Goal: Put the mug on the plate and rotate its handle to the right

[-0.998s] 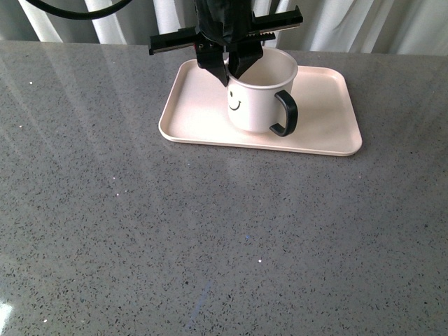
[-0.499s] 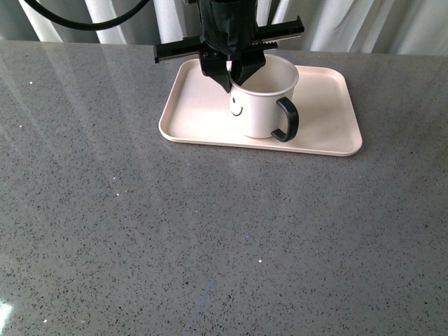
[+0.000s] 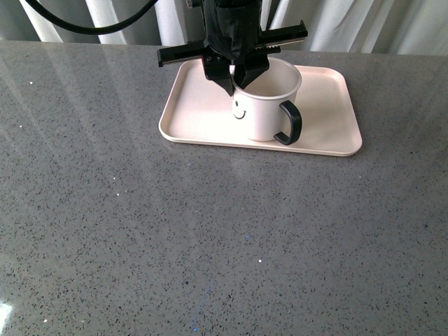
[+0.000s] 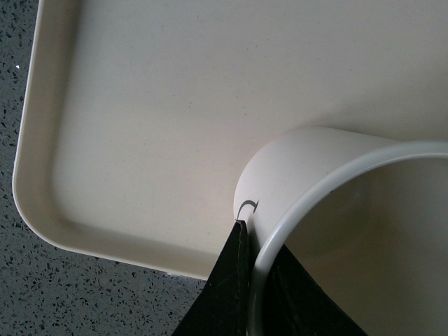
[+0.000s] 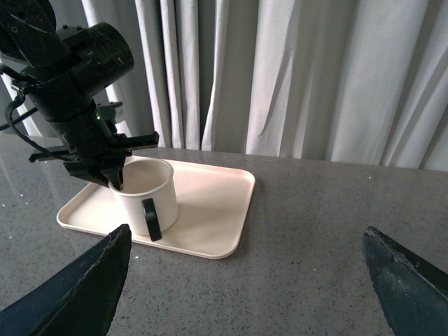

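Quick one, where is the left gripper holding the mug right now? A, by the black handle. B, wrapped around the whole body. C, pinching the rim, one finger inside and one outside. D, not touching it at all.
C: the left gripper has its fingers astride the rim of the mug, one inside the wall and one outside, while the handle stands free.

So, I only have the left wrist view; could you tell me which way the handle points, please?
Observer: In the front view the handle points right and partly toward the camera, not squarely right.
Operator: Thank you. Where on the rim am I holding it?
Observer: The left gripper pinches the mug from above, on the rim opposite the handle.
Operator: And the right gripper?
Observer: The right gripper is open and empty, well away from the plate.
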